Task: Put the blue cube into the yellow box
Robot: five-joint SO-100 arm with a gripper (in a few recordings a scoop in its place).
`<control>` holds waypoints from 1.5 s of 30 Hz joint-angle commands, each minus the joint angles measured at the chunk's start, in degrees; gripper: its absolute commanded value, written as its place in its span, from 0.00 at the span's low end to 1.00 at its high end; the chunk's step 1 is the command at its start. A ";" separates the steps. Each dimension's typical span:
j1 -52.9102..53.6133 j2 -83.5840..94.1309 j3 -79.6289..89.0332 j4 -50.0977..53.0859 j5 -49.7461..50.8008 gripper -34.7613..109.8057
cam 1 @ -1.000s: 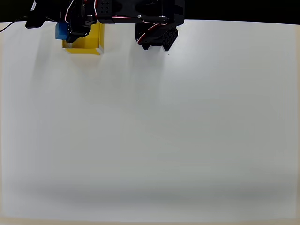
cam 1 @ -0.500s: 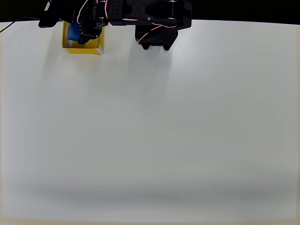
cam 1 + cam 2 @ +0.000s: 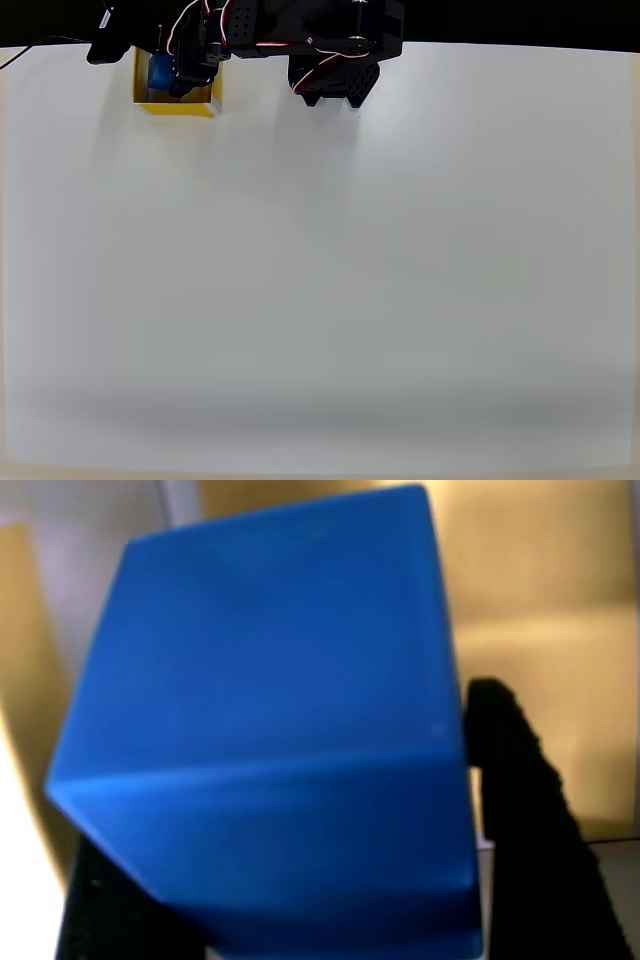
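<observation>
the black arm reaches left along the white desk's (image 3: 320, 280) far edge in the overhead view, its fingers (image 3: 500, 780) clamped on the small bright-blue matte cube (image 3: 160, 72), held inside the square open-topped yellow box (image 3: 180, 103).

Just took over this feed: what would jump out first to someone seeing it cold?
The blue cube, which looms large in the wrist view, held between the dark jaws with yellow behind it. In the overhead view it sits over the yellow box at the table's far left corner, under the black arm.
</observation>
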 commanded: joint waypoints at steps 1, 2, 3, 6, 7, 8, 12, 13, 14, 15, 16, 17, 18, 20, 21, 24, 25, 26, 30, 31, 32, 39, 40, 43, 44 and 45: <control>1.76 1.41 -0.26 -2.55 -0.79 0.32; 1.85 1.41 0.18 -3.34 -0.62 0.37; 1.93 1.49 0.53 -3.87 -0.62 0.40; 2.37 2.29 0.70 -3.60 -1.85 0.44; 2.46 2.64 0.70 -3.69 -2.02 0.45; 2.55 2.99 0.70 -3.69 -2.64 0.45; 3.25 5.54 0.70 -3.60 -3.52 0.49; 3.43 6.24 0.62 -3.16 -3.87 0.49; 3.69 7.38 0.53 -2.29 -4.39 0.50; 3.87 8.61 0.35 -1.14 -4.66 0.50; 3.87 10.11 0.00 0.53 -4.83 0.50; 3.96 11.87 -0.62 2.90 -5.19 0.50; 3.96 14.15 -1.58 6.33 -5.54 0.50; 3.87 17.84 -4.31 13.01 -6.42 0.50; 3.78 19.69 -6.15 16.70 -6.94 0.50; 3.69 23.47 -11.34 26.54 -9.14 0.52; 3.60 24.52 -12.92 29.62 -9.84 0.52; 3.43 25.75 -14.15 31.99 -10.72 0.53; 1.85 30.85 -18.11 40.34 -14.33 0.55; 1.05 32.08 -18.98 42.54 -15.47 0.55; 0.09 32.96 -19.95 44.56 -16.35 0.56; -15.82 34.89 -26.37 55.20 -15.47 0.56; -19.25 34.98 -26.46 55.72 -14.85 0.56; -30.76 35.86 -26.63 55.72 -11.87 0.55; -34.63 36.04 -26.63 55.72 -11.07 0.55; -38.41 36.21 -26.63 55.72 -10.20 0.54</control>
